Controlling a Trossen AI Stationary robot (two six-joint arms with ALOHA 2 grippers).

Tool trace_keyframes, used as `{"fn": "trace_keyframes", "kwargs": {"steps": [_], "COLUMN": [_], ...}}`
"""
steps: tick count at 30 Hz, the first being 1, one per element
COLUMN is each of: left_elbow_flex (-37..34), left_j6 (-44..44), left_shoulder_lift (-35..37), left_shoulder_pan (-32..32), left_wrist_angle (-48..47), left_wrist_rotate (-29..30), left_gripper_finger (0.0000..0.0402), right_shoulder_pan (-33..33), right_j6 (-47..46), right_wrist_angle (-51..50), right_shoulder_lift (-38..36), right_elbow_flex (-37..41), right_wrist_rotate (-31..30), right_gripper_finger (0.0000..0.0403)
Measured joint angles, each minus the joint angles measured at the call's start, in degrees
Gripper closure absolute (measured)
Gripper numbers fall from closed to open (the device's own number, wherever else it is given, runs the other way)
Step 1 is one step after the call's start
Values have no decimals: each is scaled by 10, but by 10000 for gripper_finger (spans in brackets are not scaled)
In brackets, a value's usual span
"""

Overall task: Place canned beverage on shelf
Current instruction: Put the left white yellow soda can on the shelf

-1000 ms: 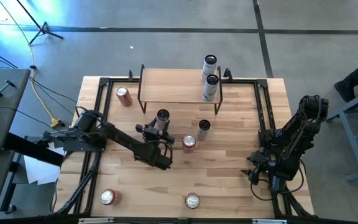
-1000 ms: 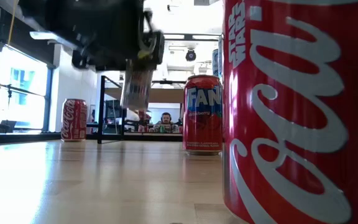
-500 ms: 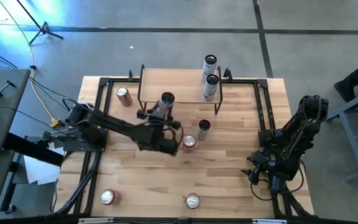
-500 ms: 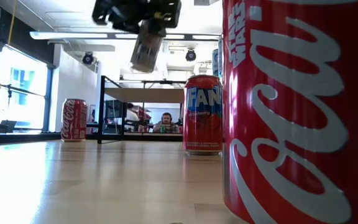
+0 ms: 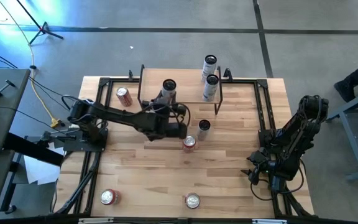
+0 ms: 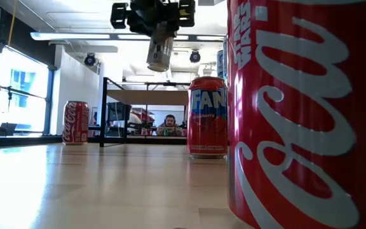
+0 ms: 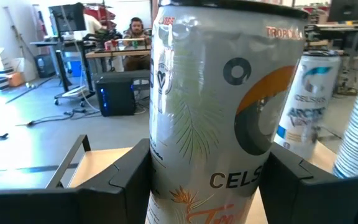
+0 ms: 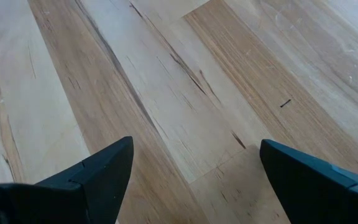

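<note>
A tall silver canned beverage (image 5: 166, 92) (image 7: 222, 106) (image 6: 159, 53) is raised above the near edge of the shelf (image 5: 179, 84) (image 6: 146, 96), with my left gripper (image 5: 165, 119) (image 7: 207, 183) shut on it. The shelf is a low wood-topped riser on black legs at the table's far side. Two more silver cans (image 5: 211, 61) (image 5: 212, 86) stand upright at its right end. My right gripper (image 8: 194, 165) (image 5: 258, 173) waits open over bare wood near the table's right edge. My left gripper pinches the can's side wall (image 7: 166, 168) between its two fingers (image 7: 126, 180). The fingers reach in level from the table's near side and lie across the can. The can stands about upright, lifted clear of the table and the shelf.
A slim can (image 5: 204, 126) and a red Fanta can (image 5: 189, 144) (image 6: 207, 117) stand on the table just right of my left gripper. A red can (image 5: 124, 96) (image 6: 76, 122) stands left of the shelf. Two cola cans (image 5: 108, 197) (image 5: 192, 200) stand near the front edge.
My left gripper has risen and gone toward the far edge, its wrist turning, and has stayed shut on the can. The can has come from low over the table in front of the shelf to above the shelf's near edge.
</note>
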State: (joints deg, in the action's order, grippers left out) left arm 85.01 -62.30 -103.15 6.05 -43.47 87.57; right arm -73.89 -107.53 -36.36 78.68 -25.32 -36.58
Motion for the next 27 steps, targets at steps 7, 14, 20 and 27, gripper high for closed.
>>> {"fn": "trace_keyframes", "kwargs": {"steps": [7,14,20,27], "left_elbow_flex": [-6,-39,-76,-141], "left_j6": [51,159,267,428], "left_shoulder_lift": [-4,-5,-6,-6], "left_shoulder_pan": [-33,-66,-96,-124], "left_wrist_angle": [73,204,366,629], "left_wrist_rotate": [-7,-52,-109,-205], "left_gripper_finger": [207,207,207,207], "right_shoulder_pan": [0,0,0,0], "right_j6": [0,0,0,0], "right_wrist_angle": [0,0,0,0], "right_shoulder_lift": [0,0,0,0], "right_elbow_flex": [0,0,0,0], "right_wrist_rotate": [0,0,0,0], "right_gripper_finger": [64,64,64,64]}}
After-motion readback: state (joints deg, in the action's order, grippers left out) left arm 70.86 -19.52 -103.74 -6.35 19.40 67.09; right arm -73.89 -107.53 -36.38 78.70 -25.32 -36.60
